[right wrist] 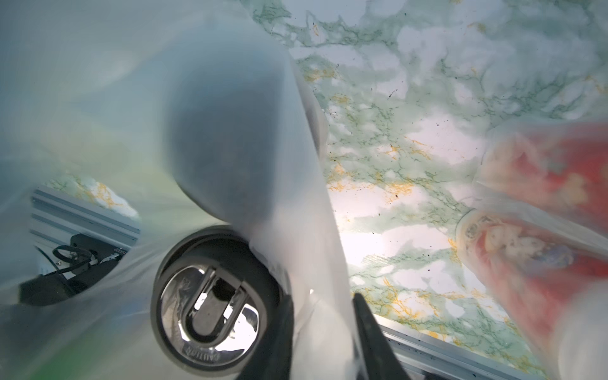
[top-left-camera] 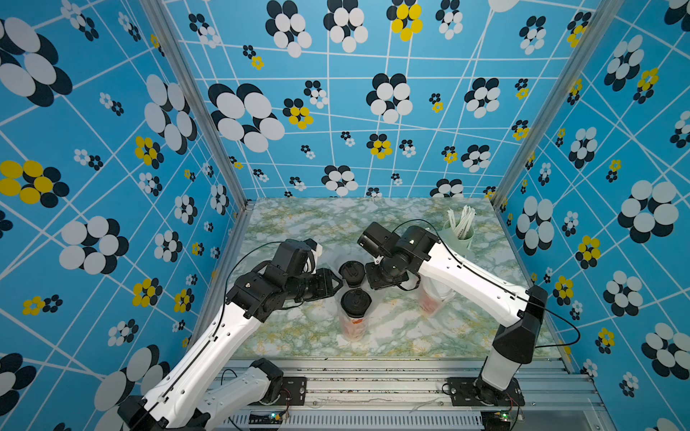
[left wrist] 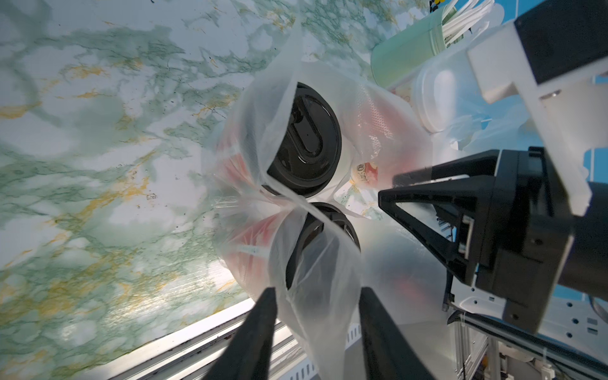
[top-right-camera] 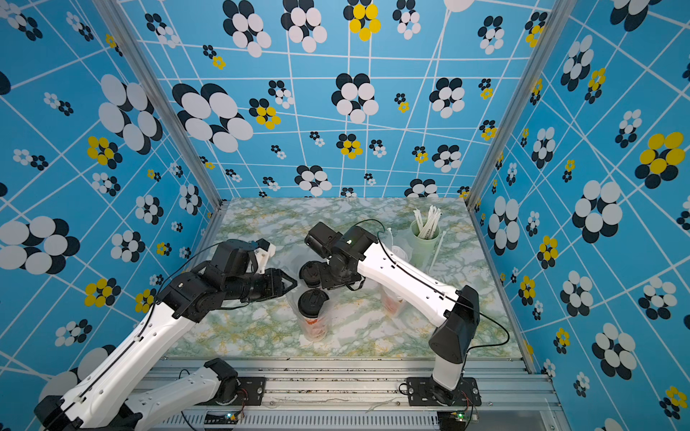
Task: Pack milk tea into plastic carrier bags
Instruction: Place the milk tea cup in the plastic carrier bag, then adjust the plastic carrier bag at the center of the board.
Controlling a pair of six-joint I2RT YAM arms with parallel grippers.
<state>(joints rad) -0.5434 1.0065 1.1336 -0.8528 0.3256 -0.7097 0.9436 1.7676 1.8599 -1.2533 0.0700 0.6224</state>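
Two milk tea cups with black domed lids (top-left-camera: 352,272) (top-left-camera: 356,302) stand mid-table inside a whitish plastic carrier bag (top-left-camera: 353,330). My left gripper (left wrist: 317,316) reaches in from the left. Its fingers are apart, and a loop of the bag's film (left wrist: 316,263) hangs loosely between them. My right gripper (right wrist: 324,316) comes from the opposite side, beside the far black lid (right wrist: 210,296). It is closing on a bunched strip of the same bag. A second bag (top-left-camera: 433,302) holds red cups (right wrist: 543,184), one with a white lid (left wrist: 437,95), and is partly hidden under my right arm.
A pale green cup of white straws (top-left-camera: 461,231) stands at the back right, with a loose straw (top-right-camera: 437,250) lying beside it. An aluminium rail (top-left-camera: 373,384) runs along the table's front edge. Patterned walls close in the left, back and right sides.
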